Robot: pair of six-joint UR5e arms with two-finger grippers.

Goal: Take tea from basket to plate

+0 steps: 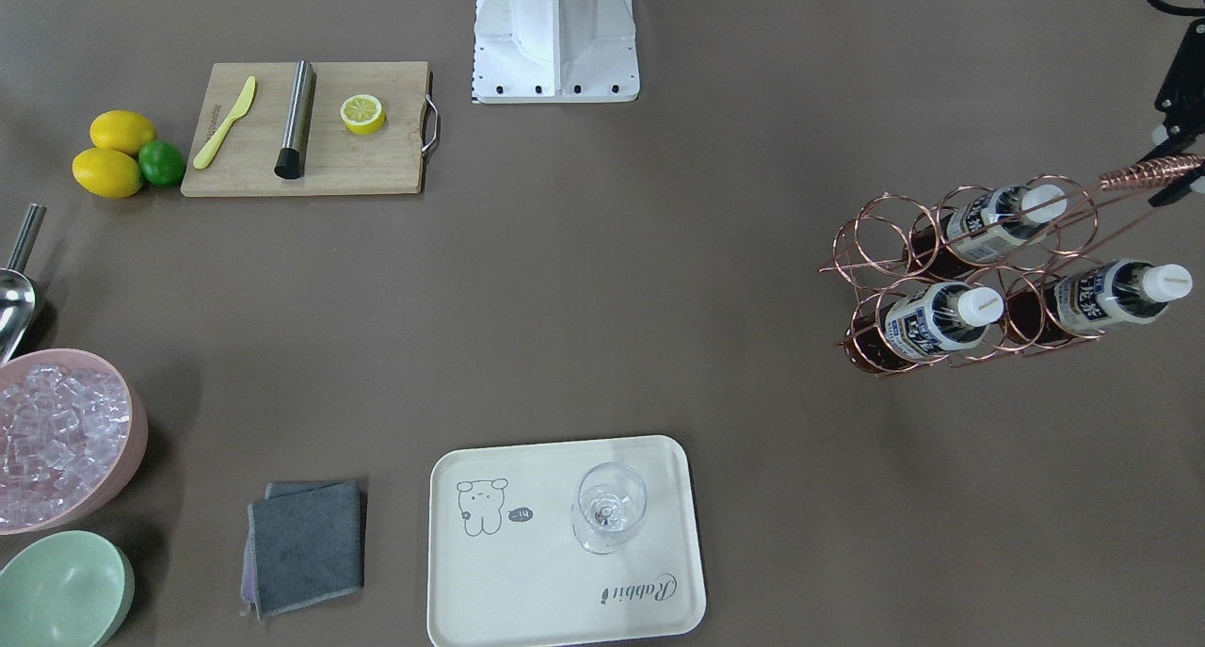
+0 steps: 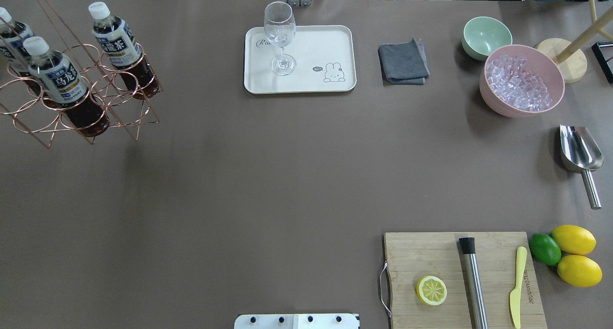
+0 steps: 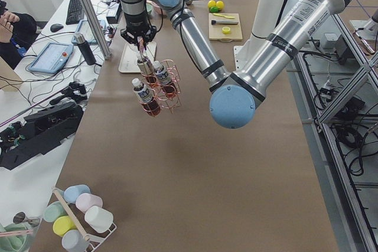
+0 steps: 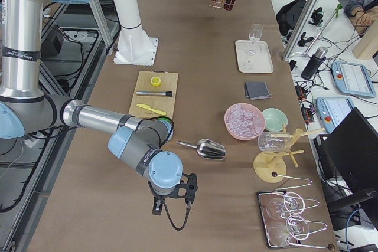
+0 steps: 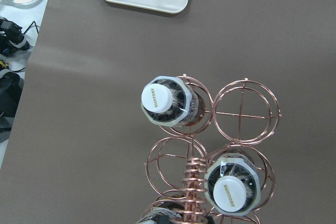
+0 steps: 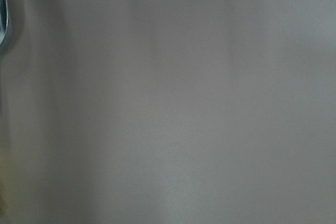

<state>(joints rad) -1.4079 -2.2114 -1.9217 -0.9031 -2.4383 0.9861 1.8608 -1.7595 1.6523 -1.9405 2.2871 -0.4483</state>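
The copper wire basket [image 5: 245,114] hangs above the table near its left end, held by its twisted handle [image 1: 1144,172]. My left gripper [image 1: 1182,169] is shut on that handle; it also shows in the exterior left view [image 3: 140,38]. Three tea bottles sit in the rings: [image 1: 998,221], [image 1: 941,319], [image 1: 1106,296]. The cream plate [image 1: 527,581] lies at the far middle of the table [image 2: 311,46], well apart from the basket, with a wine glass [image 1: 609,508] standing on it. My right gripper [image 4: 172,199] is low over bare table; it is open.
A wooden cutting board [image 1: 377,167] with half a lemon, a steel rod and a yellow knife lies near the robot base. Lemons and a lime [image 1: 122,153], a grey cloth [image 1: 306,545], a pink bowl of ice [image 1: 56,435], a green bowl [image 1: 61,590] and a scoop [image 2: 579,152] lie on my right side.
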